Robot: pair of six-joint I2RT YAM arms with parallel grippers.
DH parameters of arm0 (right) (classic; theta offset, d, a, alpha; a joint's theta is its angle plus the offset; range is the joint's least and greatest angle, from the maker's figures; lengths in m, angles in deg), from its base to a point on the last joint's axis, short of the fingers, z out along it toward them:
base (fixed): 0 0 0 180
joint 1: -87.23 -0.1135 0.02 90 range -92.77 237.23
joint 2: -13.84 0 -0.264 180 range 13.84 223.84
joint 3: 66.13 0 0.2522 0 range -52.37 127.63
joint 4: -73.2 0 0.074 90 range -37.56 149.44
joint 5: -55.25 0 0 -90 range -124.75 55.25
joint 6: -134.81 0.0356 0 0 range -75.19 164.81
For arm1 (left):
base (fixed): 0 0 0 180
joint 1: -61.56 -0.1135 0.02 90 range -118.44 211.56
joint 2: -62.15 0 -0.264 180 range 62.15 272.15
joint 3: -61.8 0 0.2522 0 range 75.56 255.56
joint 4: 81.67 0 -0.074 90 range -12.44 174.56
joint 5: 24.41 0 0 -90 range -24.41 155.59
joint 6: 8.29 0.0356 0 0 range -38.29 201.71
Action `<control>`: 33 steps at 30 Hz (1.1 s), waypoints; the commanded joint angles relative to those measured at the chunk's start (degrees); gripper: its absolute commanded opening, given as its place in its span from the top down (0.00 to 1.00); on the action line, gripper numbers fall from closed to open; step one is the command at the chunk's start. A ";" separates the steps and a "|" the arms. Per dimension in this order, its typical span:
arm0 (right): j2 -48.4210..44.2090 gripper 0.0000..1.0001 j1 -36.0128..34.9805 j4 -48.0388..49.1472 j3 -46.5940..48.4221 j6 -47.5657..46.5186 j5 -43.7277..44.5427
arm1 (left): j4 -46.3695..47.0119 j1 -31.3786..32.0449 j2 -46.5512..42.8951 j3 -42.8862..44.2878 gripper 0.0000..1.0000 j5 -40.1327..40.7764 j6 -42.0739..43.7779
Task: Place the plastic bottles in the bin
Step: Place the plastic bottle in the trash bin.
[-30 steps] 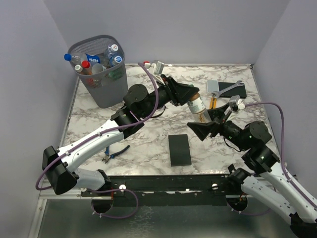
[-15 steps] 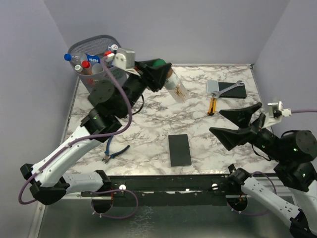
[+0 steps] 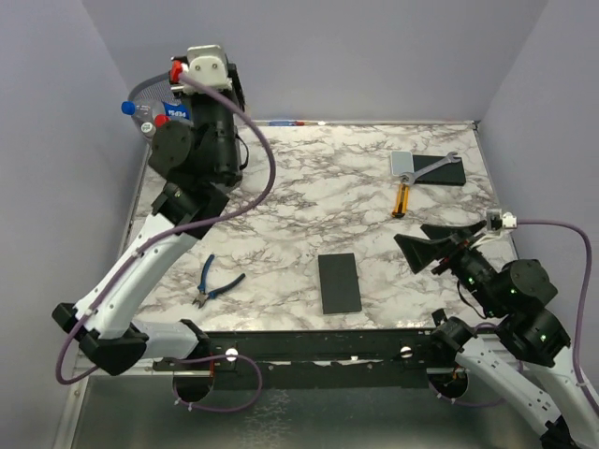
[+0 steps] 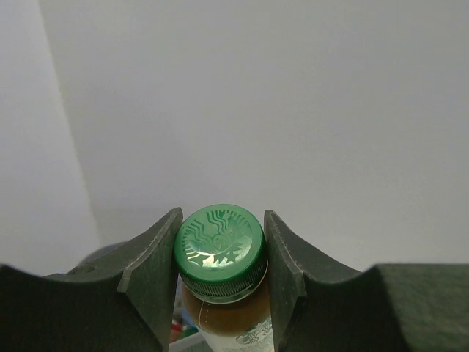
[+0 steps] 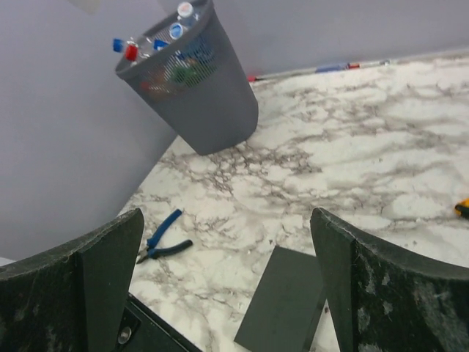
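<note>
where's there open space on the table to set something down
Widest bare marble: the middle and back, between the bin and the utility knife. A smaller patch lies between the pliers and the near black slab. Crowded: the back right corner, with wrench, utility knife and second slab, and the bin, heaped with bottles.

left arm point(image 3: 150, 262) stretched high, left end effector point(image 4: 222, 242) clamped — right end effector point(image 3: 411, 235) wide open

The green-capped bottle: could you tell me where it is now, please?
In the left wrist view the green-capped bottle is clamped at its cap by the left gripper, held above the bin at the far-left corner of the table.
</note>
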 commanded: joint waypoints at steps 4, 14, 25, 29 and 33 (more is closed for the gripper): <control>-2.13 0.01 -0.20 -0.73 -6.32 5.34 0.88 | -3.48 -16.43 8.18 5.05 1.00 0.60 -12.10; -7.01 0.01 -0.25 -6.29 -10.51 10.13 3.18 | 15.36 -27.14 13.42 2.81 1.00 1.34 -10.77; -10.53 0.03 -0.28 -8.19 -12.36 11.92 8.31 | 4.03 -35.33 16.61 4.12 1.00 -3.25 -22.42; -9.44 0.03 -0.23 -9.18 -12.24 12.90 7.80 | 3.80 -36.17 17.60 1.96 1.00 -3.97 -23.16; -9.75 0.03 -0.20 -9.84 -12.04 13.22 7.12 | 5.74 -37.15 18.37 -0.40 1.00 -8.38 -25.66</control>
